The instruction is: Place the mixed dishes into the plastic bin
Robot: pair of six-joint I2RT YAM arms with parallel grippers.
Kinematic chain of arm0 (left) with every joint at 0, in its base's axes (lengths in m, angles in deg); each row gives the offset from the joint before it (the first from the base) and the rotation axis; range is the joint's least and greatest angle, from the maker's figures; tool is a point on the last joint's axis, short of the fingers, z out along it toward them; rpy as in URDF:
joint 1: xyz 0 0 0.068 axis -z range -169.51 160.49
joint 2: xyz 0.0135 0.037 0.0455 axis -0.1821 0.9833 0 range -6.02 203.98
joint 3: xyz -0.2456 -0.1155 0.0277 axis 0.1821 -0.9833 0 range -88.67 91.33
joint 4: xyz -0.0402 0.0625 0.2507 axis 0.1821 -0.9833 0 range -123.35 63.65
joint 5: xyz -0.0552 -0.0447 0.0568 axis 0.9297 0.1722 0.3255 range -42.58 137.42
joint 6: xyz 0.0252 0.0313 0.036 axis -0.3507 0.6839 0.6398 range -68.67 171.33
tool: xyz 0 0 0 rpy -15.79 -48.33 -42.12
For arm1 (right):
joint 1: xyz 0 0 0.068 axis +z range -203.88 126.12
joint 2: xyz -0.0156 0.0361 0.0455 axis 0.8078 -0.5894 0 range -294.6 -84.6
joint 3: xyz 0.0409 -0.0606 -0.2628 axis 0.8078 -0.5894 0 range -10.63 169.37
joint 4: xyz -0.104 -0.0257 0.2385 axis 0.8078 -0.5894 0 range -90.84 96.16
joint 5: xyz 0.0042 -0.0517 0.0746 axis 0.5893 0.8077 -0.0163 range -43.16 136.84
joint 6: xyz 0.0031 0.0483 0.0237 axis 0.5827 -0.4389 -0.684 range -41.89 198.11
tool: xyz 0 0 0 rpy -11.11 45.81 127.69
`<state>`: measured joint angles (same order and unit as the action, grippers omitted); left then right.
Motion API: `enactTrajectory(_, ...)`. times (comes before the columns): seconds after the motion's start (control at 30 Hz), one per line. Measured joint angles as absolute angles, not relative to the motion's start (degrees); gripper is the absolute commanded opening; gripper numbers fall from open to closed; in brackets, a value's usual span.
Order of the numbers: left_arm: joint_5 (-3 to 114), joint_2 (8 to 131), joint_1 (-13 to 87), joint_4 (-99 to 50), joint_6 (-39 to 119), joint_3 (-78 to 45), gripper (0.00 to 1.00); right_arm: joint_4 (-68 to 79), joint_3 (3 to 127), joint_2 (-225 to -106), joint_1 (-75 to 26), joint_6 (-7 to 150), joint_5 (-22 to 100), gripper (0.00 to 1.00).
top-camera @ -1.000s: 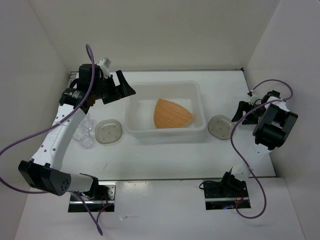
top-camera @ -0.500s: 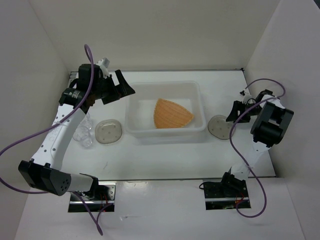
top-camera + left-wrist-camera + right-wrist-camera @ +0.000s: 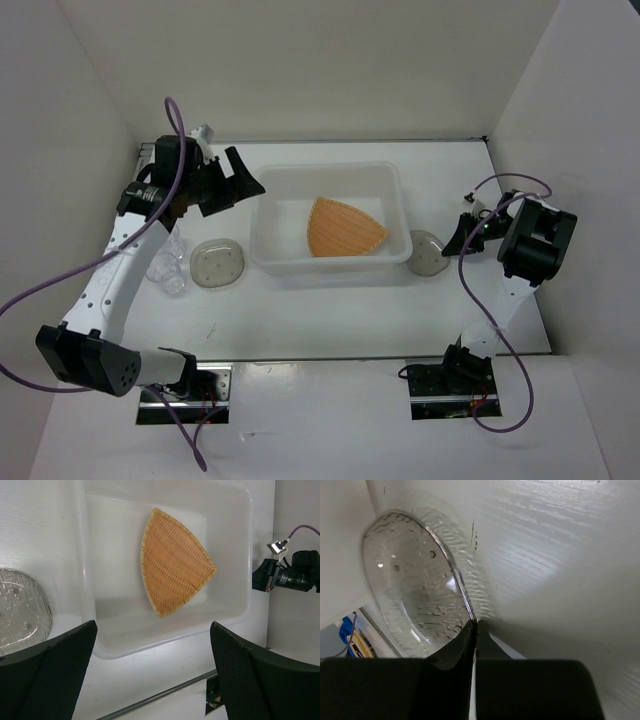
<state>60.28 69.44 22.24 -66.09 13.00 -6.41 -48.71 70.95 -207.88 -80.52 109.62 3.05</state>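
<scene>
The tan-orange woven plate (image 3: 343, 228) lies inside the plastic bin (image 3: 330, 268); the left wrist view shows the plate (image 3: 175, 570) in the bin (image 3: 165, 642) too. A pale-grey translucent dish (image 3: 426, 250) sits tilted against the bin's right wall, and my right gripper (image 3: 452, 238) is shut on its rim. The right wrist view shows the fingertips (image 3: 475, 622) pinching the dish's edge (image 3: 410, 580). My left gripper (image 3: 245, 175) hovers open over the bin's left end, holding nothing (image 3: 152, 625). Another translucent dish (image 3: 218, 263) rests left of the bin, beside clear cups (image 3: 170, 265).
White walls close in the table on the left, back and right. The bin's outer wall (image 3: 340, 555) stands right beside the held dish. The right arm's wrist (image 3: 290, 575) shows past the bin's far end in the left wrist view.
My right gripper moved left to the dish and closed on its rim. The dish shifted toward the bin and tipped up. The left arm barely moved.
</scene>
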Motion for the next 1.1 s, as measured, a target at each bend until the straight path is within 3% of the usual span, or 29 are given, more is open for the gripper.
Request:
enactTrajectory(0.2, 60.24, 68.0, 22.02, -66.11, 12.04, -6.56, 1.0, -48.49, 70.38, -204.74, -80.93, 108.59, 7.26, 0.0)
enactTrajectory(0.4, 60.24, 66.99, 22.02, -65.42, 11.87, -8.42, 1.0, -47.9, 73.79, -191.82, -82.44, 107.37, 16.2, 0.0)
enactTrajectory(0.57, 60.22, 66.97, 21.74, -65.31, 11.93, -8.79, 1.0, -47.05, 85.79, -181.81, -83.01, 104.44, 17.12, 0.0)
enactTrajectory(0.7, 60.17, 66.95, 21.3, -65.37, 12.17, -8.79, 1.0, -45.19, 96.85, -180.91, -81.24, 100.11, 12.86, 0.0)
enactTrajectory(0.87, 59.47, 66.97, 20.38, -65.98, 12.68, -8.73, 1.0, -44.49, 99.93, -183.75, -69.63, 98.03, 8.75, 0.0)
enactTrajectory(1.1, 56.5, 65.6, 19.42, -69.85, 14.9, -7.66, 1.0, -44.23, 91.87, -190.48, -47.58, 99.91, 13.25, 0.0)
